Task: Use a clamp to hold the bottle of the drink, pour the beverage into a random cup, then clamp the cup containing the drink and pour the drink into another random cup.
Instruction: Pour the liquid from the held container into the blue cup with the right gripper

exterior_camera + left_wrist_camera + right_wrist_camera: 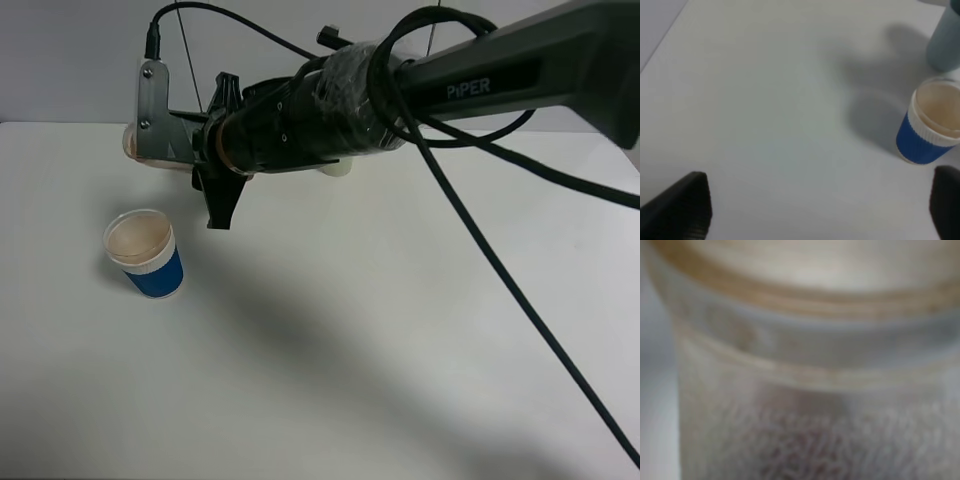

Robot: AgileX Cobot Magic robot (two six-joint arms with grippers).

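Note:
The black clamp, my right gripper (178,150), reaches across to the back left of the table, its fingers largely hidden behind its silver camera bracket. It is shut on a cup (132,140), of which a pinkish-white edge shows past the bracket. The right wrist view is filled by the blurred textured side and rim of that cup (800,365). The blue-sleeved cup (146,255) stands upright in front of the clamp, apart from it, with a pale brownish tint inside. My left gripper (812,210) is open and empty, with the blue-sleeved cup (929,125) ahead of it.
A teal cup (945,35) stands just behind the blue one. A pale rounded thing (340,168) peeks from under the black arm (480,80). A black cable (520,300) hangs across the right half of the white table (350,350).

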